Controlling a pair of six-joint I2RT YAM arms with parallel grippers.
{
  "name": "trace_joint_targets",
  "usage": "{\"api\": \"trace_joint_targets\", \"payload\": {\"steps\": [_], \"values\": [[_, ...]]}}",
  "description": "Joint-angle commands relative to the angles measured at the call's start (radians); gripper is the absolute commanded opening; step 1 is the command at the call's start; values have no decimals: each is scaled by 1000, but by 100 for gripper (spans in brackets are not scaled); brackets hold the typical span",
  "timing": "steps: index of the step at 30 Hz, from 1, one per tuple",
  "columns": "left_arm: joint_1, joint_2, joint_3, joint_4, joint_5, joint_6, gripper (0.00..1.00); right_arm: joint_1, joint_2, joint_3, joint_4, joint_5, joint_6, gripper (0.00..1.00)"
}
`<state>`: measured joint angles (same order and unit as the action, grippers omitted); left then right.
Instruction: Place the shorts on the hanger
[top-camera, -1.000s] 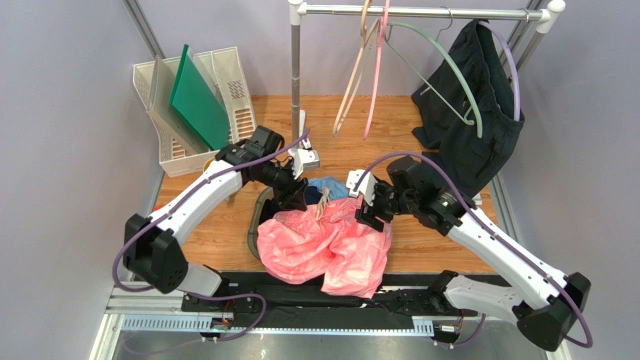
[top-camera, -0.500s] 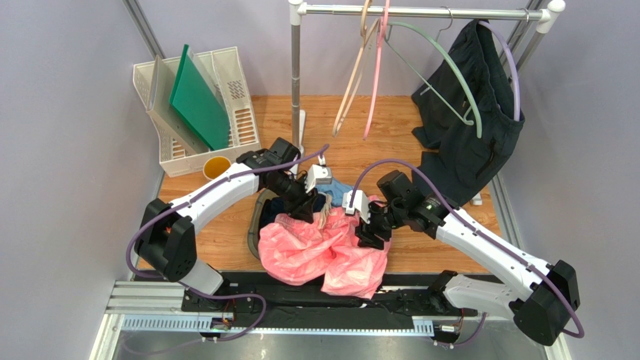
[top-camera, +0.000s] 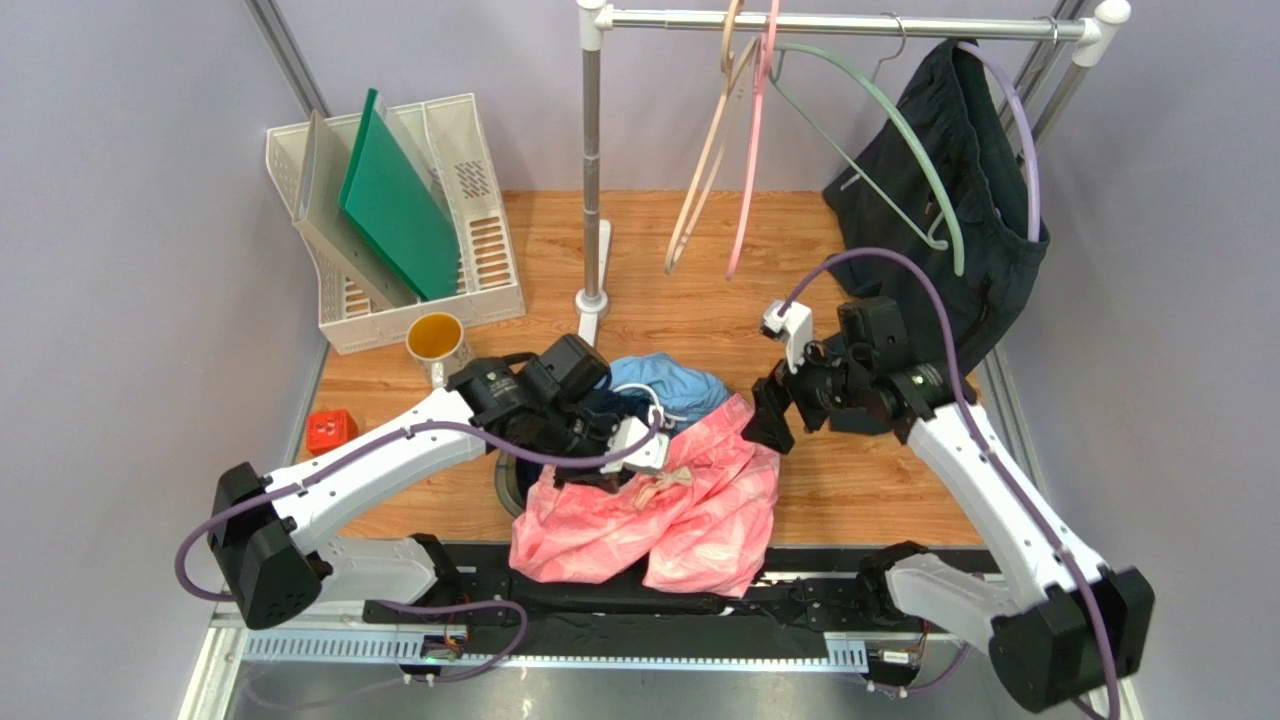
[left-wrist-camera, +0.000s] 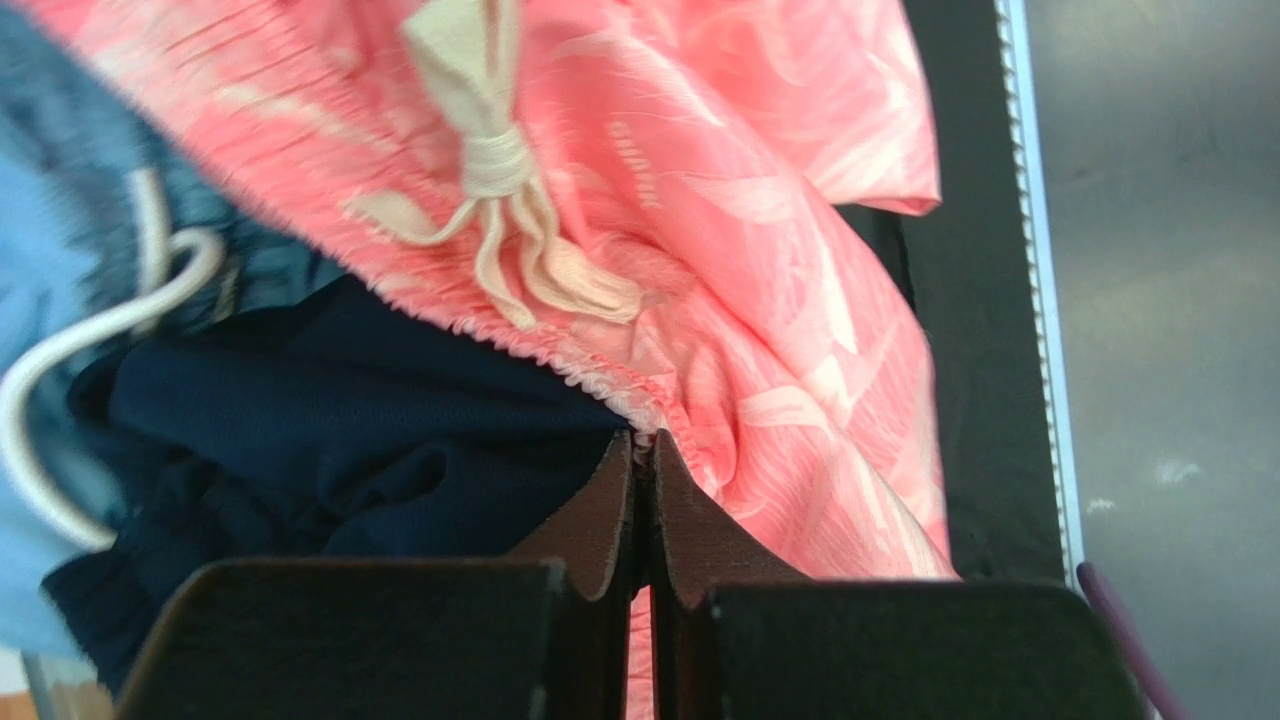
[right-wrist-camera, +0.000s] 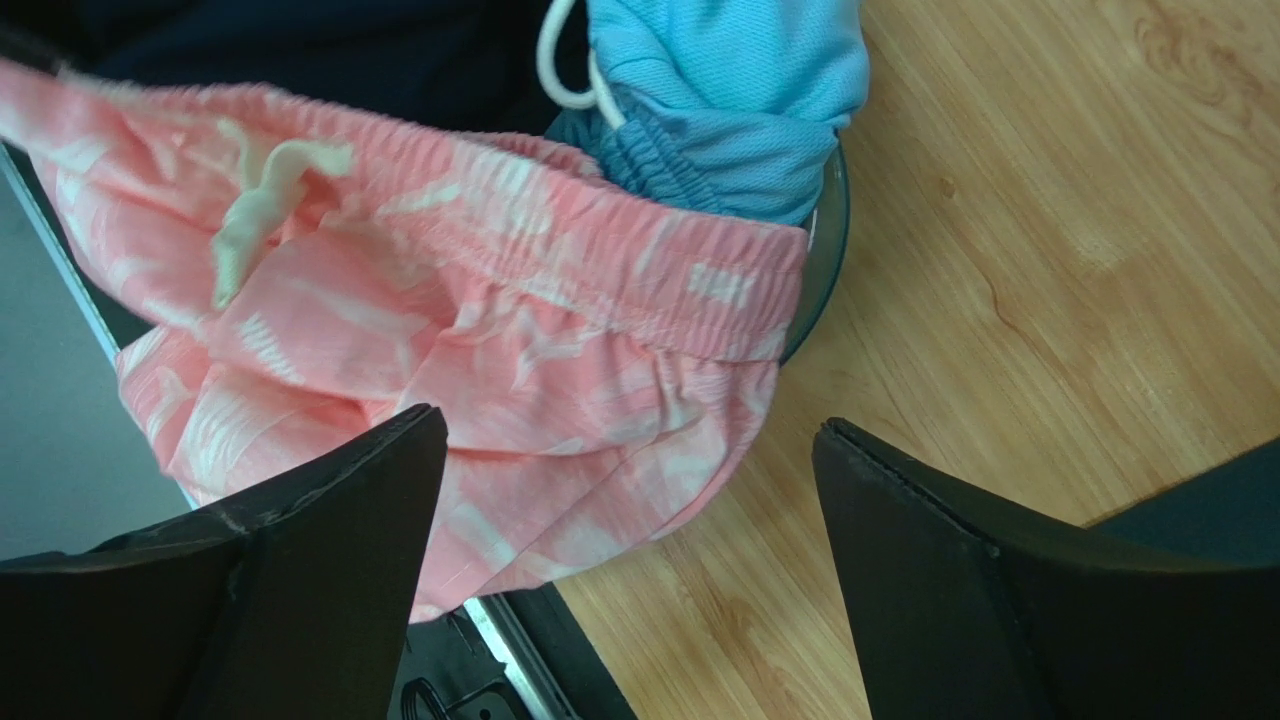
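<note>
1. Presently the left gripper (left-wrist-camera: 643, 453) is pressed shut on the shorts (left-wrist-camera: 781, 315). Its tips pinch the gathered waistband edge, and pink fabric shows in the slit between the fingers.
2. Just ahead of those tips lies the cream drawstring (left-wrist-camera: 496, 195), knotted. Beside them, under the waistband, lies a dark navy garment (left-wrist-camera: 376, 428).
3. The right gripper (right-wrist-camera: 628, 425) is spread wide and holds nothing. It hovers above the far end of the waistband, clear of the fabric.
4. Past the right gripper's fingertips, a light blue garment (right-wrist-camera: 736, 90) touches the waistband.
5. Open room: bare wood of the table (top-camera: 879, 480) lies on the outer side of the right gripper, as far as the black garment's lower end.
6. Edge note: on the near side of both grippers, the shorts' legs spill over the table's near edge onto a black strip (top-camera: 812, 585).
7. The hanger (top-camera: 906, 150) hangs on the rail (top-camera: 842, 23), well apart from both grippers, behind and above the right one. It sits between a pink hanger (top-camera: 751, 165) and a black garment (top-camera: 939, 293).
</note>
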<state>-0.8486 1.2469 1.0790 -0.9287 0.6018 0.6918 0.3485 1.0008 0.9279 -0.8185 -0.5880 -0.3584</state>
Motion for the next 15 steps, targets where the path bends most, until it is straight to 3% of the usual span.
{"api": "trace_joint_targets", "payload": {"steps": [1,9,15], "values": [[-101,-17,-33,-48,-33,86,0,-32,134,71,41,-72,6,95],[-142,-6,-42,-39,-63,117,0,-31,272,45,176,-107,-39,97],[-142,8,-53,-35,-82,110,0,-5,361,65,180,-194,-37,86]]}}
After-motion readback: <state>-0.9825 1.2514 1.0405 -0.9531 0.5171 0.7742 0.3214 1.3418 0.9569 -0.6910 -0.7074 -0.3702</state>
